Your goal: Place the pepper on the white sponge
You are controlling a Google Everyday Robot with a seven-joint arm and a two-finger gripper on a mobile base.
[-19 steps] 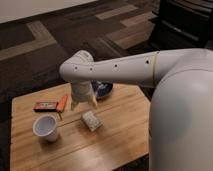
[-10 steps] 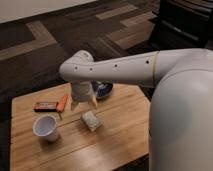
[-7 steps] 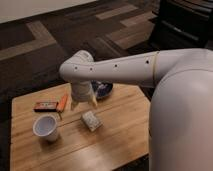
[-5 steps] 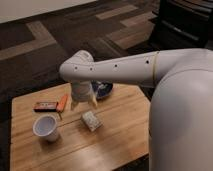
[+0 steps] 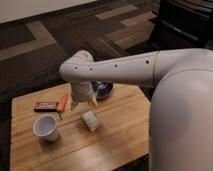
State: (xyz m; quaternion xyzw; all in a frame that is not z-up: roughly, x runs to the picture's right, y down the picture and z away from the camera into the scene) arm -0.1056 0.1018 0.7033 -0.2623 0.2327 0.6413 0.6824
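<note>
The pepper (image 5: 62,103) is small, slender and orange-red. It lies on the wooden table (image 5: 120,130) at the back left, next to a dark packet. The white sponge (image 5: 91,120) is an off-white speckled block lying near the table's middle. My gripper (image 5: 83,104) points down between them, just right of the pepper and just behind the sponge. Its fingers are spread with nothing between them. It hangs well above the table and touches neither thing.
A flat dark packet with orange print (image 5: 45,106) lies left of the pepper. A white paper cup (image 5: 46,128) stands at the front left. A dark bowl (image 5: 103,89) sits behind the gripper. My white arm (image 5: 150,67) spans the right side.
</note>
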